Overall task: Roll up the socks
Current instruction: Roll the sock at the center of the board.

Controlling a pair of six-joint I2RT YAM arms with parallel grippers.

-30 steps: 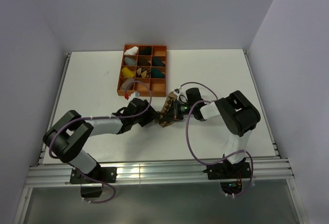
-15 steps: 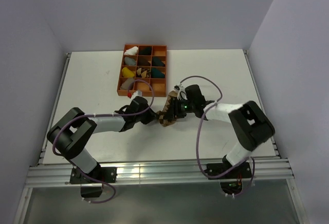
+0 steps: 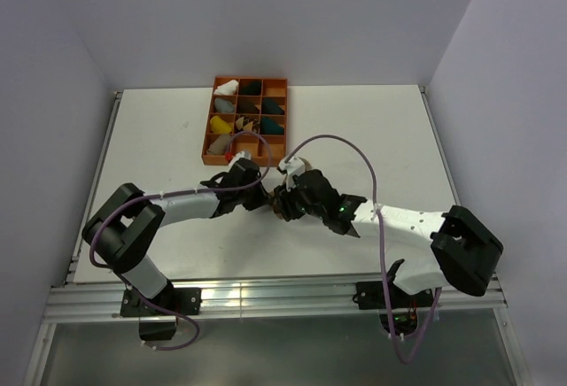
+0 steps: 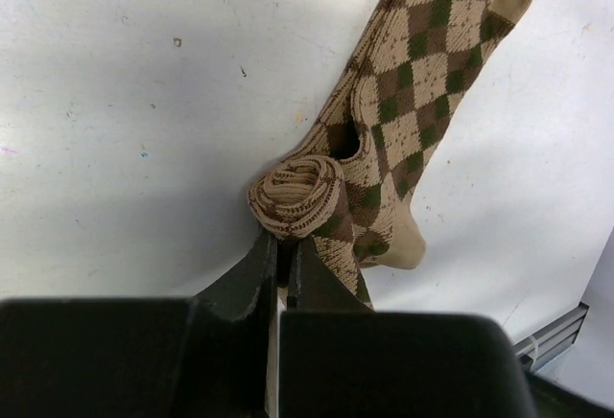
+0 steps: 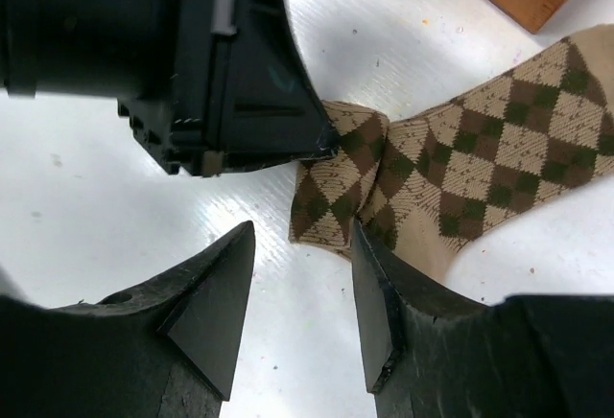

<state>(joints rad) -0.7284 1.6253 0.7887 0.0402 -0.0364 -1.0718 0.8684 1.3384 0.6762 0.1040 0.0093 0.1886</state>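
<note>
Tan-and-brown argyle sock (image 4: 422, 102) is lying on the white desk (image 3: 159, 138), just on the near side of the orange tray (image 3: 218, 151), with one end wound into a small roll (image 4: 297, 193). The left gripper (image 4: 281, 250) is pressing its clenched fingers tip-first against that roll; whether fabric is nipped between them I cannot tell. The right gripper (image 5: 302, 245) is hovering with its fingers spread partway, released, straddling the sock's edge just beside the left gripper's tips.
</note>
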